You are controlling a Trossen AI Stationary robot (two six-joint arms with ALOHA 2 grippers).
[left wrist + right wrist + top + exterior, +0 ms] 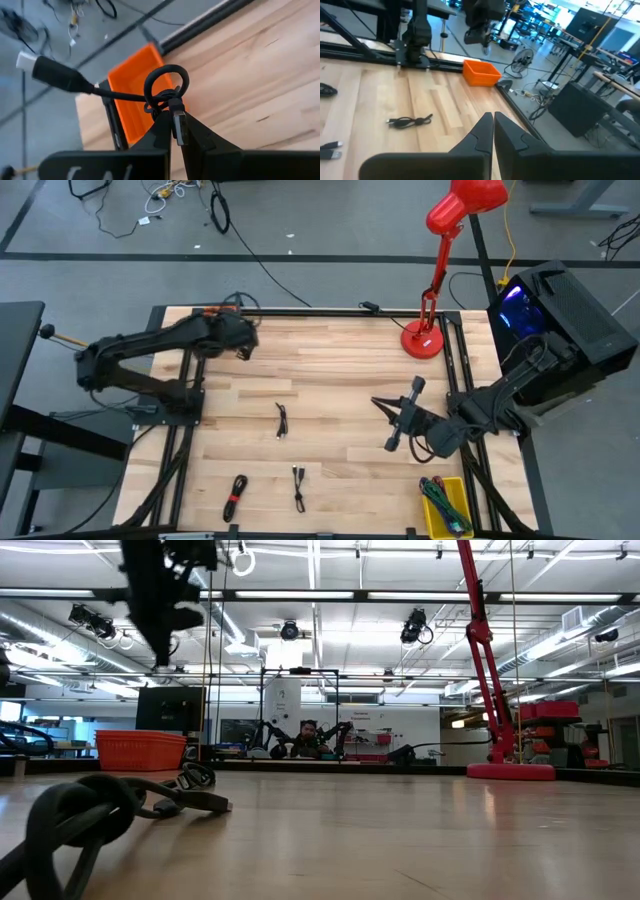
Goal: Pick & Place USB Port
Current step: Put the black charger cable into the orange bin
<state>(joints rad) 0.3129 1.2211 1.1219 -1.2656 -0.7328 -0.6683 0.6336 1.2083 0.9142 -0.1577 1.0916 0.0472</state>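
Observation:
My left gripper [172, 122] hangs at the table's far left corner [240, 345], shut on a black USB cable [167, 85]. It is above the orange bin [140, 95], which stands at that corner. In the low view this gripper [165, 610] is high up, with the cable's loop [243, 558] beside it. My right gripper [493, 122] is shut on nothing and waits over the table's right part [385, 415]. Three more black cables lie flat on the wood: one mid-table [282, 420] and two near the near edge [236, 498], [298, 486]. My left gripper pinches the USB cable between its two fingertips at the bundled part just below the loop, where one plug [179, 126] lies between the fingers [160, 132]. The fingers slant downward. The cable is lifted clear over the orange bin, and its other end with the silver plug [29, 61] sticks out sideways.
A red desk lamp [425, 335] stands at the far right of the table. A yellow bin [445, 505] holding green cables sits at the near right corner. A black frame rail [300, 311] runs along the far edge. Bare wood lies between the arms.

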